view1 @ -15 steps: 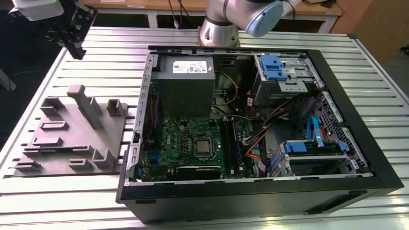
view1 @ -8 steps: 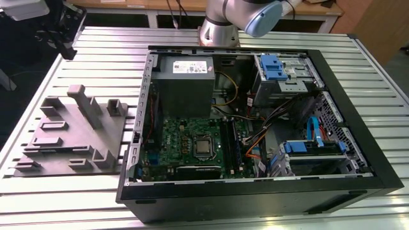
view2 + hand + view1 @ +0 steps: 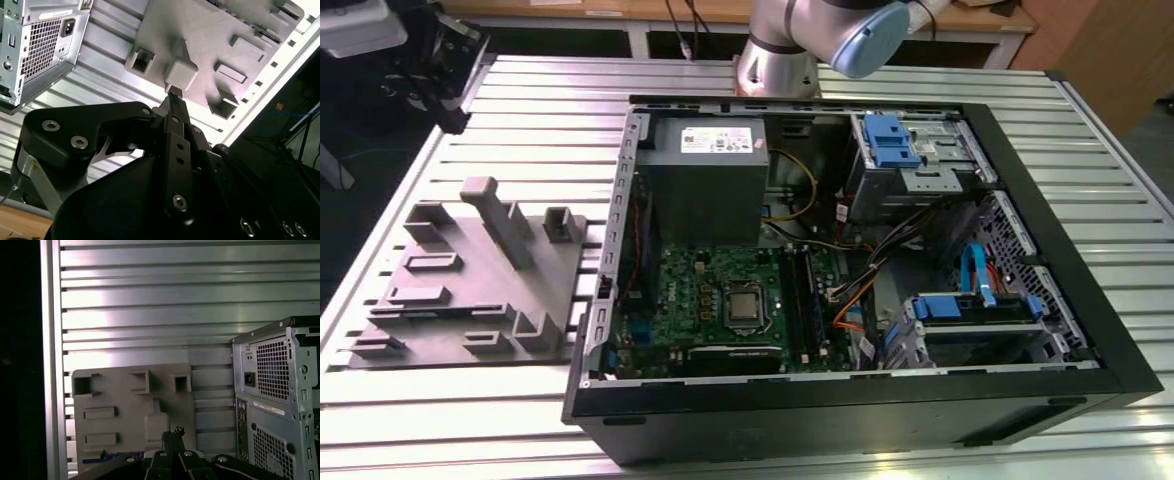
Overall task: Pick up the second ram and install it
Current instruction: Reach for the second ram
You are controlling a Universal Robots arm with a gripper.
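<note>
You are holding the arm high over the desk [image 3: 534,110], off to the side of the open computer case [image 3: 854,415]. Both wrist views are looking down past the fingers [image 3: 175,125] onto the grey fixture plate [image 3: 125,405]. The fingers are pressing together at their tips with nothing showing between them, so you are carrying nothing right now. In the second wrist view the tips are lining up with the plate's upright post [image 3: 181,75], but a clear gap is separating them and nothing is touching.

The second ram [image 3: 98,459] is, as far as I can judge, the dark bluish strip standing on its long edge across the plate. It is sitting beside the two shallow slot-shaped holders, well apart from the post and from the fingers. The first wrist view is partly cutting it off, so I am naming it with some doubt. It is probably resting in the fixture so that the card is waiting at a known spot and angle for a clean pinch on its thin sides.

In the exterior view the case is lying on its side with the green board [image 3: 707,285] facing up, which is leaving the slots open from above. Judging from all this, you are at the very start of the pick.
</note>
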